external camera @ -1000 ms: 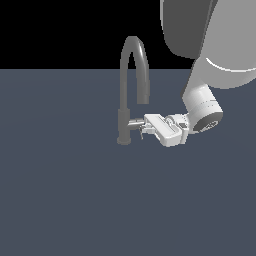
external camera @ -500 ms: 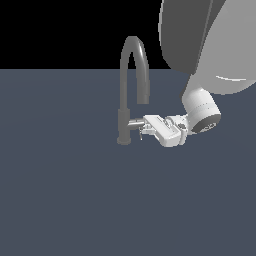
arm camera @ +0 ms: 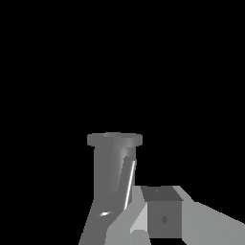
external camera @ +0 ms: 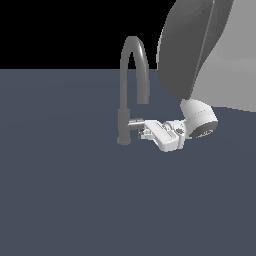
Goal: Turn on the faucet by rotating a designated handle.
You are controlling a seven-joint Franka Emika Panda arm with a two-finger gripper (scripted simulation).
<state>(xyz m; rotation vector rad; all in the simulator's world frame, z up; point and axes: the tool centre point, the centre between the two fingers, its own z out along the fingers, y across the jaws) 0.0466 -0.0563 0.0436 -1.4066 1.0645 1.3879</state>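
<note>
The faucet (external camera: 123, 112) is a tall grey gooseneck tap with an arched spout, standing on the dark floor. The handle (external camera: 136, 123) is a short silver stub jutting from the post toward the exterior view's right. My gripper (external camera: 145, 132) is right against the handle's outer end, its white hand lying almost level. In the wrist view the post and its round base (arm camera: 115, 158) fill the middle. The thin lever rod (arm camera: 129, 183) lies just beside my fingertips (arm camera: 161, 217). The fingers look closed together with nothing between them.
The dark grey floor (external camera: 65, 200) spreads around the faucet. My arm's large grey links (external camera: 190, 45) hang over the scene on the exterior view's right, close behind the spout.
The arm's upper links have swung lower and toward the faucet. The wrist has shifted slightly. The gripper stays at the handle, and the handle shows no clear turn.
</note>
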